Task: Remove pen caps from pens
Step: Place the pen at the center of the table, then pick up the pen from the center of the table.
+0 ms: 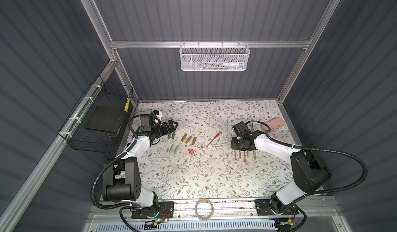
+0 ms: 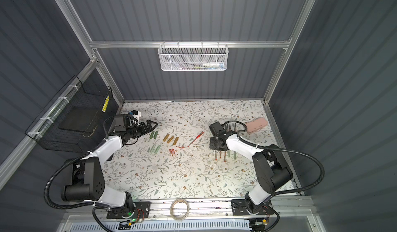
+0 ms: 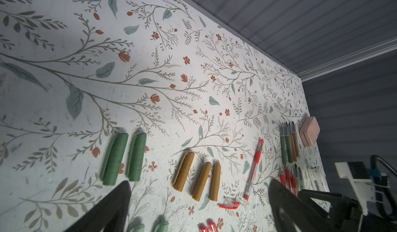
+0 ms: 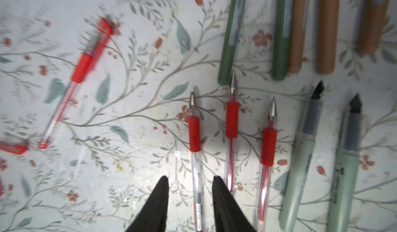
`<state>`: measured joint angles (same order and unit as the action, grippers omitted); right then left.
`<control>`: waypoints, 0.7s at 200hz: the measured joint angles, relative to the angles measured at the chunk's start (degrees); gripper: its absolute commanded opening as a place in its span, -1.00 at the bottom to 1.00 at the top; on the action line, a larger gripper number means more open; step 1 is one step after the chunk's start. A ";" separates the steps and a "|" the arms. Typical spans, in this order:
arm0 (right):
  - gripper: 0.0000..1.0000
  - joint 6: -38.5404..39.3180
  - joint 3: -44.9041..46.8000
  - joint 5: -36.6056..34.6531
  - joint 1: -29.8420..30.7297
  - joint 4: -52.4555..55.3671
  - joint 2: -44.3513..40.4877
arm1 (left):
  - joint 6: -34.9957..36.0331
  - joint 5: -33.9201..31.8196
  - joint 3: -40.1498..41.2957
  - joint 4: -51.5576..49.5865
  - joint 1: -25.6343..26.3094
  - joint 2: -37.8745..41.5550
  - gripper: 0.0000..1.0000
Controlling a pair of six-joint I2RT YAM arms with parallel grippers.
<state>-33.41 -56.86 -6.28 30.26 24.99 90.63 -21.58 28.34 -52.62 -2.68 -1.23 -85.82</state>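
Toward the far left corner of the counter [image 1: 193,177] we see the left arm reaching low and level, the left end effector [image 1: 174,125] spread wide and empty just beyond two dark green pen caps [image 1: 171,135]; golden-brown caps [image 1: 189,139], pale green caps [image 1: 174,149] and red caps [image 1: 191,152] lie grouped toward the middle; near the right edge the right arm bends down from a raised elbow, the right end effector [image 4: 191,184] narrowly parted astride an uncapped red pen [image 4: 194,134], touching neither finger; other uncapped pens [image 4: 232,121] lie beside it; one capped red pen [image 1: 213,139] lies slanted alone; a pink case [image 1: 274,124] sits by the far right corner; dark ribbed walls [image 1: 214,16] enclose the counter.
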 measured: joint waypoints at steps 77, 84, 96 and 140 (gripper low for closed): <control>0.25 -0.63 -17.92 -0.98 4.50 2.03 12.83 | -0.02 0.26 -0.04 0.02 -0.11 0.00 1.00; 0.27 -0.66 -19.45 -1.09 4.79 2.16 14.45 | -0.02 0.28 -0.04 0.02 -0.17 0.00 1.00; 0.30 -0.83 -22.16 -1.20 5.27 2.62 17.35 | -0.02 0.37 -0.04 0.02 -0.33 0.00 0.99; 0.35 -1.25 -30.27 -1.09 5.64 4.15 26.25 | -0.02 0.39 -0.04 0.04 -0.55 0.11 1.00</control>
<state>-34.65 -87.13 -7.38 35.90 29.15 116.88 -21.61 28.73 -52.66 -2.63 -1.78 -85.71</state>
